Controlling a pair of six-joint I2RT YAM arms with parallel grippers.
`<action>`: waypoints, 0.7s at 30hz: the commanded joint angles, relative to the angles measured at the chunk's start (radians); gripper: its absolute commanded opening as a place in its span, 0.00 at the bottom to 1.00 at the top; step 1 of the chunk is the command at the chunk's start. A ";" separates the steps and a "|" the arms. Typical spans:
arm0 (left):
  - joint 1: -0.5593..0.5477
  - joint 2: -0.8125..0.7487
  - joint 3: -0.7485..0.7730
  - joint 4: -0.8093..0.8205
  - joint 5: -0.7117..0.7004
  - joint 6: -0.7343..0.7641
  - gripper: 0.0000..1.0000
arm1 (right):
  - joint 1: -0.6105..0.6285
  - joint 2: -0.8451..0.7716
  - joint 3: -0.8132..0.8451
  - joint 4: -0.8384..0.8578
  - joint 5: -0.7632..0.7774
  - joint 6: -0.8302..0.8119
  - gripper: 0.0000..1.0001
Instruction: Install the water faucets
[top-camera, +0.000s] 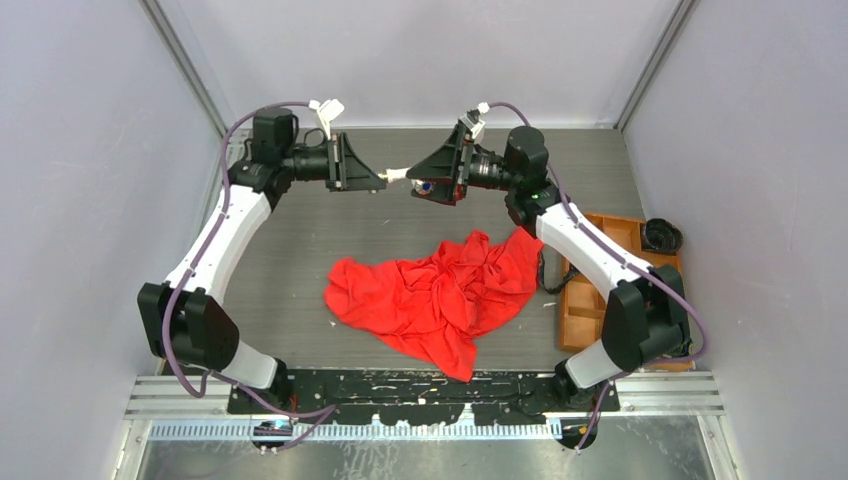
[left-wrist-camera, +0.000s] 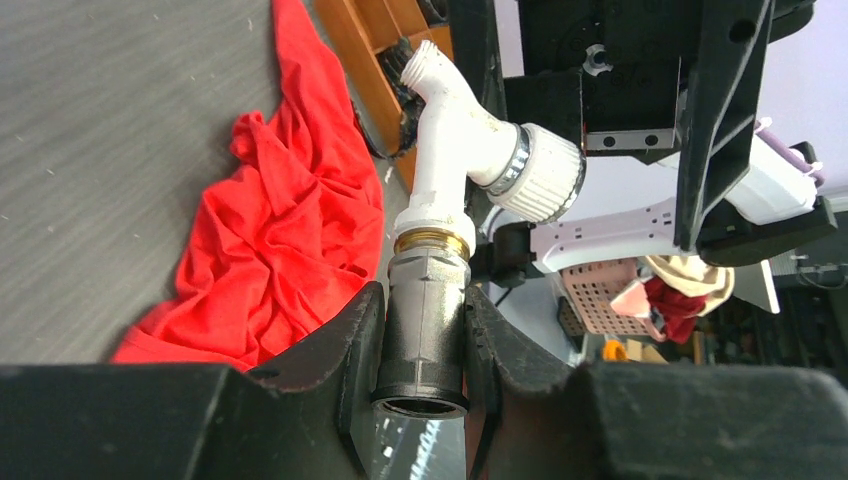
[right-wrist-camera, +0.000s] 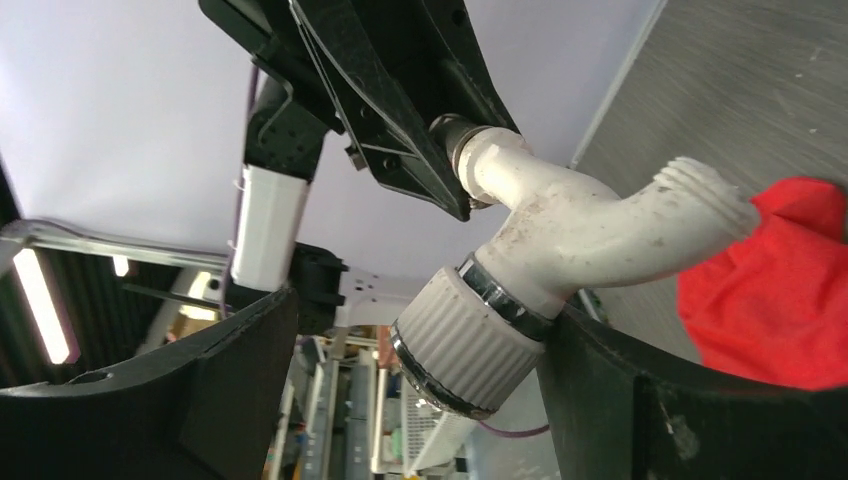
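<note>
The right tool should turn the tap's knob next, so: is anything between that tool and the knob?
Nothing visible. The knob sits inside the open right tool, close beside one finger. The left tool clamps the grey fitting under the tap.

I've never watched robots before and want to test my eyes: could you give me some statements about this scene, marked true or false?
1. The left pincer is clamped on the grey metal fitting. True.
2. The red cloth covers the orange tray. False: it lies on the table beside the tray.
3. The right pincer stands open around the knob. True.
4. The tap rests on the table. False: it is held up in the air.
</note>
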 joint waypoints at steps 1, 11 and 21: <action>0.003 -0.002 0.010 -0.037 -0.055 0.014 0.00 | 0.018 -0.125 0.092 -0.256 -0.021 -0.364 0.88; 0.002 -0.015 -0.030 -0.050 -0.032 0.001 0.00 | 0.019 -0.146 0.029 0.218 -0.167 -0.087 0.86; 0.026 0.014 0.000 -0.091 0.174 -0.034 0.00 | 0.019 -0.116 0.009 0.701 -0.280 0.183 0.85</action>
